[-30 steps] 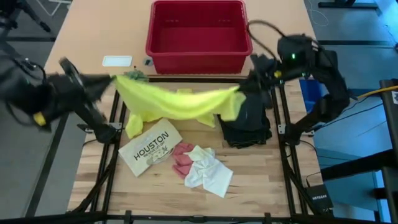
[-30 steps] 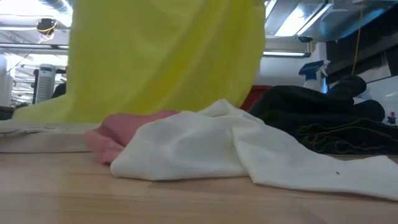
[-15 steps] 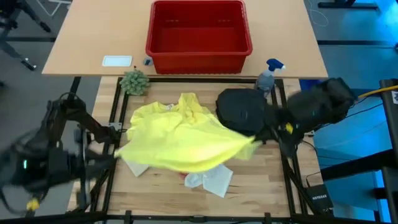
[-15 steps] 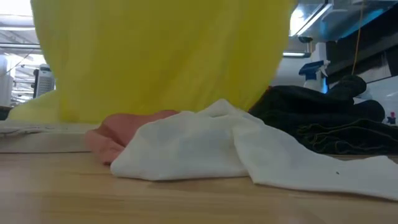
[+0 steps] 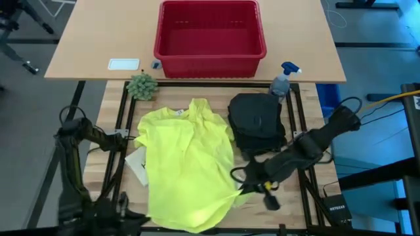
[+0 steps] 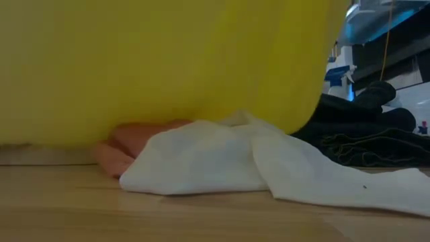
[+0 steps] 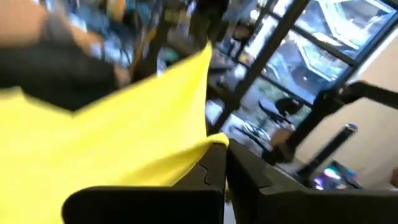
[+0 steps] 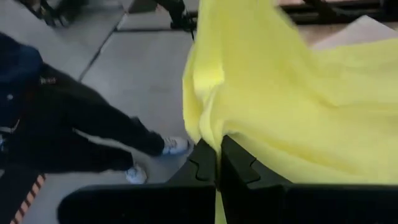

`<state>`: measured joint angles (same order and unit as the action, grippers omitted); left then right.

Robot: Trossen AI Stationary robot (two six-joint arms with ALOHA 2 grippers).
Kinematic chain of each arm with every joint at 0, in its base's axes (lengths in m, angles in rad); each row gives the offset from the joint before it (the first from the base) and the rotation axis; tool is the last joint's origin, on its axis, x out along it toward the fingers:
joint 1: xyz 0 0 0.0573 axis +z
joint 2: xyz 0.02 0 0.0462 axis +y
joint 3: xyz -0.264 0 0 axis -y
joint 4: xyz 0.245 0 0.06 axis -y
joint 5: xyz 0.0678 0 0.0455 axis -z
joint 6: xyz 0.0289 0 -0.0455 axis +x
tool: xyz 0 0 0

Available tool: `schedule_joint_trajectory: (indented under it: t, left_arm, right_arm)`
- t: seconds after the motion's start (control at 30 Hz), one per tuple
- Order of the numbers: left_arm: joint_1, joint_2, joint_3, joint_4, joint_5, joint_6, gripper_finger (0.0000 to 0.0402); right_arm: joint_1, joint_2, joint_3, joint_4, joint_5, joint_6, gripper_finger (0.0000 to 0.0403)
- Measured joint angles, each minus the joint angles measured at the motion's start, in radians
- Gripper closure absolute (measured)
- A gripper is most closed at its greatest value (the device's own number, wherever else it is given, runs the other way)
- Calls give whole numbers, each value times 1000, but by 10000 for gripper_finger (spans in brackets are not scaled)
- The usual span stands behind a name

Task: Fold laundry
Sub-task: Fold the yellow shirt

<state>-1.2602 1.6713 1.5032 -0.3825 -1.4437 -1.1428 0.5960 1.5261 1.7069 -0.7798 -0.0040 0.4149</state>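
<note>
The yellow T-shirt (image 5: 187, 167) was spread over the middle of the wooden table (image 5: 295, 210), its collar end lying on it and its hem end held up in the air by both grippers, its long axis running from 12 o'clock to 6 o'clock in the high view — collar end toward the red basket (image 5: 209, 36) at 12, hem toward the near edge at 6. It covered most of the flat white printed item (image 5: 136, 164), of which only a sliver showed at the shirt's 9 o'clock side.

The right gripper (image 5: 246, 185) sat at the shirt's 4 o'clock corner, its fingers (image 8: 233, 163) pinched tight on a fold of the yellow cloth, as the right wrist view showed. The left gripper (image 7: 225, 165) was up over the near edge, about 7 o'clock of the shirt; its wrist view showed the fingers (image 7: 245, 180) pressed together with the yellow hem caught between them.

In the low view the shirt hung as a yellow curtain over the upper picture, with the small white cloth (image 6: 222, 161) crumpled on the table in front of it and the small pink cloth (image 6: 127, 144) just beside and partly under the white one. The dark trousers (image 5: 257, 121) lay folded in a stack at 3 o'clock of the shirt's collar end, touching its edge.

Beyond the garments stood a small green plant (image 5: 142, 85) at 11 o'clock and a spray bottle (image 5: 282, 78) at 1 o'clock — both near the basket. A person's legs and shoes (image 8: 93, 127) showed on the floor in the right wrist view.
</note>
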Motion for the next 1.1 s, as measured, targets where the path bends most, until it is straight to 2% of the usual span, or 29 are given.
schedule_joint_trajectory:
  t: [0.07, 0.13, 0.23, 0.33, 0.43, 0.57, 0.67, 0.77, 0.83, 0.97, 1.1]
  left_arm:
    - [35, 22, -40, -43, 94, -148, 401]
    - [80, 49, -73, -89, 245, -246, 401]
    - [136, 63, -115, -97, 532, -259, 401]
    - [161, 64, -163, -19, 791, -221, 401]
    - [151, 66, -207, 86, 938, -233, 401]
    - [98, 65, -249, 208, 1041, -360, 401]
    - [43, 66, -253, 278, 1113, -486, 401]
    - [-2, 66, -253, 346, 1127, -582, 401]
    - [-21, 66, -253, 407, 1115, -631, 401]
    - [-31, 66, -253, 539, 1049, -600, 401]
    - [-30, 65, -252, 634, 1037, -530, 401]
  right_arm:
    - [-7, 1, -68, 107, 3, 9, 403]
    - [-15, 1, -124, 191, -3, 38, 403]
    - [-14, 0, -173, 225, -6, 73, 403]
    - [-13, 0, -201, 232, -19, 113, 403]
    - [-2, 0, -213, 201, -45, 147, 403]
    - [33, -1, -244, 156, -64, 187, 403]
    - [60, -1, -281, 150, -124, 220, 403]
    - [75, -1, -329, 206, -177, 239, 403]
    - [75, -1, -363, 267, -257, 257, 403]
    - [78, -1, -421, 466, -451, 290, 403]
    - [79, -1, -433, 479, -487, 309, 403]
